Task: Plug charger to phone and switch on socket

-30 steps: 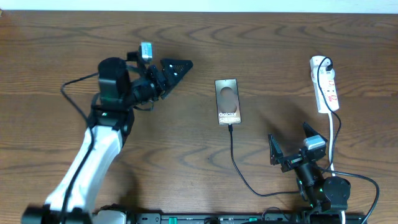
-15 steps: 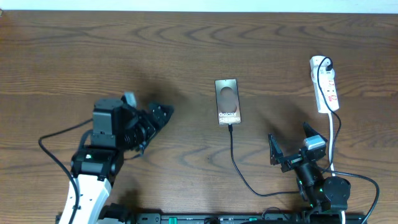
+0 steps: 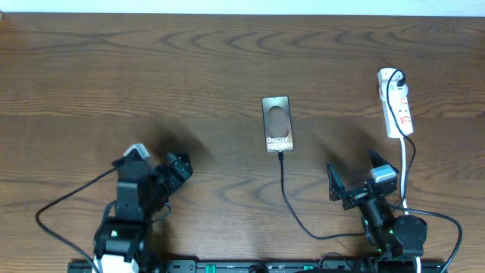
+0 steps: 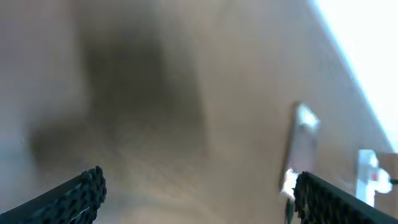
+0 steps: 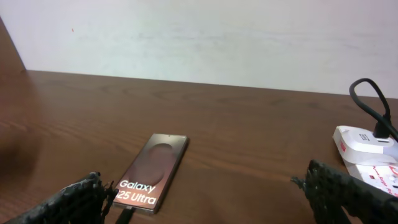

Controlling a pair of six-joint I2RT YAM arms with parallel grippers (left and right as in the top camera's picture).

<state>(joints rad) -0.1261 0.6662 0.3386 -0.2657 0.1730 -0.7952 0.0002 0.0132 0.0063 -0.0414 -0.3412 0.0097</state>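
Observation:
The phone (image 3: 277, 123) lies flat mid-table with its Galaxy lettering showing. The charger (image 3: 286, 193), a thin black cable, has its tip in the phone's near end and runs toward the front right. The socket (image 3: 395, 102), a white power strip with a black plug, lies at the far right. My left gripper (image 3: 176, 170) is open and empty at the front left, far from the phone. My right gripper (image 3: 355, 174) is open and empty, in front of the socket. The right wrist view shows its jaws (image 5: 211, 202), the phone (image 5: 155, 168), the charger tip (image 5: 126, 215) and the socket (image 5: 364, 146).
The left wrist view is blurred; its jaws (image 4: 199, 199) frame bare wood, with the phone (image 4: 301, 146) and socket (image 4: 370, 171) faint at the right. The socket's white cord (image 3: 406, 171) runs toward the front right past the right arm.
My left arm has drawn back from the middle left of the table to the front edge, gripper still open. The right arm, phone, cable and socket have not moved.

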